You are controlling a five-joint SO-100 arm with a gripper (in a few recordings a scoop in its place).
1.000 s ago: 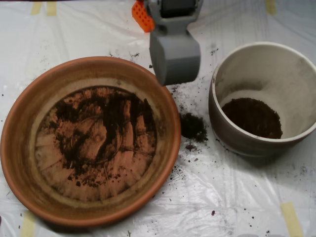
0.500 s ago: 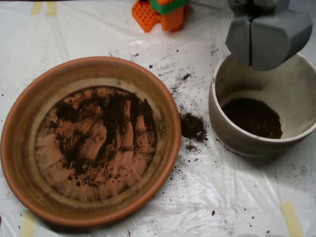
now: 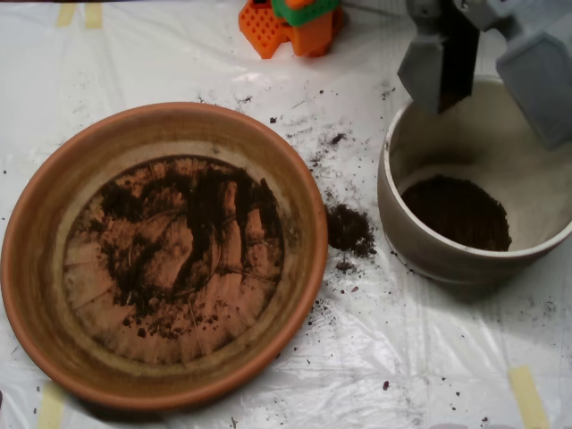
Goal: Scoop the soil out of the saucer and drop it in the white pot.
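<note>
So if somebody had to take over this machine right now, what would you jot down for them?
Scoop: open, halves apart over the back rim of the white pot.
White pot: soil already covers its bottom.
Saucer, left of the pot: thin, patchy soil on its floor.
Spilled clump on the plastic sheet between saucer and pot, with specks scattered around.
Left: scoop the rest from the saucer; probably the spill too.
</note>
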